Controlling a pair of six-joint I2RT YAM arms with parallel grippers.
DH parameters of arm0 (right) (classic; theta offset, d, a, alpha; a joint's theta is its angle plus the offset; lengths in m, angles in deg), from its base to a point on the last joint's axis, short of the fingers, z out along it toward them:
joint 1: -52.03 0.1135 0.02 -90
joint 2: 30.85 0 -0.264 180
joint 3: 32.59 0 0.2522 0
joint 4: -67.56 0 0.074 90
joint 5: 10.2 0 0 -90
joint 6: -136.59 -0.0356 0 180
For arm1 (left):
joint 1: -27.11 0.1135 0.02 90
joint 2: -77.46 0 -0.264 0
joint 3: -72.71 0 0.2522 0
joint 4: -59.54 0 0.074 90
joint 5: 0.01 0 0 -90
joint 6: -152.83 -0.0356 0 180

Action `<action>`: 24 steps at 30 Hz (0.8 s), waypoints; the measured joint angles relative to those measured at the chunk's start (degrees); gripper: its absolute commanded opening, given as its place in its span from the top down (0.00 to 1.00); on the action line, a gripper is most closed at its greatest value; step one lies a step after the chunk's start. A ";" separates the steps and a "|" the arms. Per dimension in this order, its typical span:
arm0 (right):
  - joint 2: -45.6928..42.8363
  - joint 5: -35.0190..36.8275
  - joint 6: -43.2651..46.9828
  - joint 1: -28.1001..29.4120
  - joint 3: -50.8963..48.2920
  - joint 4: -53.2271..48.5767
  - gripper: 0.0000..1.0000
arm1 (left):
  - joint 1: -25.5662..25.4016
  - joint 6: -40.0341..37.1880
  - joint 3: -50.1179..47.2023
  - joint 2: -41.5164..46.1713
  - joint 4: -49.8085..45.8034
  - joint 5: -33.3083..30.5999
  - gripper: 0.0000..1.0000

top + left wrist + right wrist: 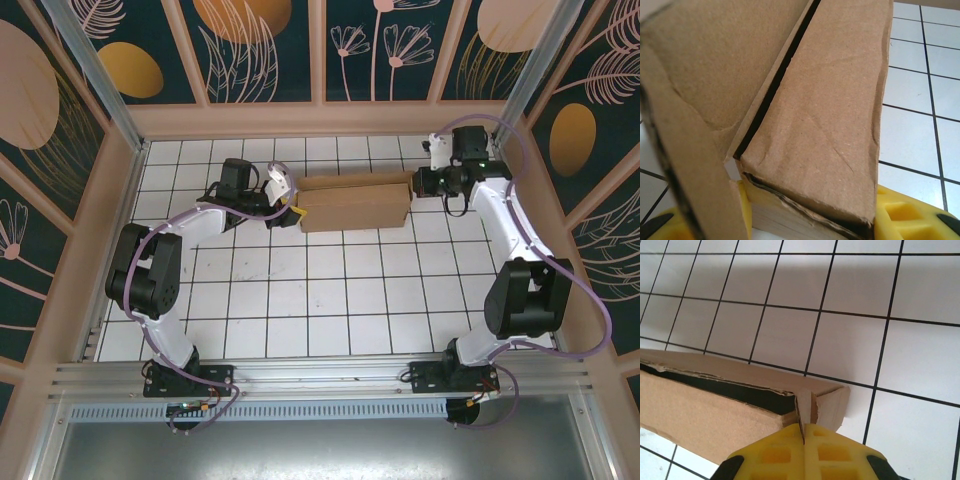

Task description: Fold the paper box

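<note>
We look down from above and behind the arms (pixel 150 270), far enough off to take in the whole tiled table (pixel 330 310). Our left wrist camera sits hard against the box (pixel 830 125), facing along it from its left end. Our right wrist camera looks steeply down on the box's right end, also close. All three views share the box and tiles.

No readable text, labels or numbers
</note>
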 measured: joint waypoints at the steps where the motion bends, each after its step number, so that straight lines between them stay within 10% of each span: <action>1: 0.20 0.26 -1.18 0.20 0.57 -0.26 1.00 | -0.02 0.00 0.00 0.00 0.02 -0.15 0.54; 24: -0.02 5.73 -16.17 2.75 -3.72 5.62 1.00 | -0.57 0.90 2.23 -0.83 -1.64 -1.81 0.55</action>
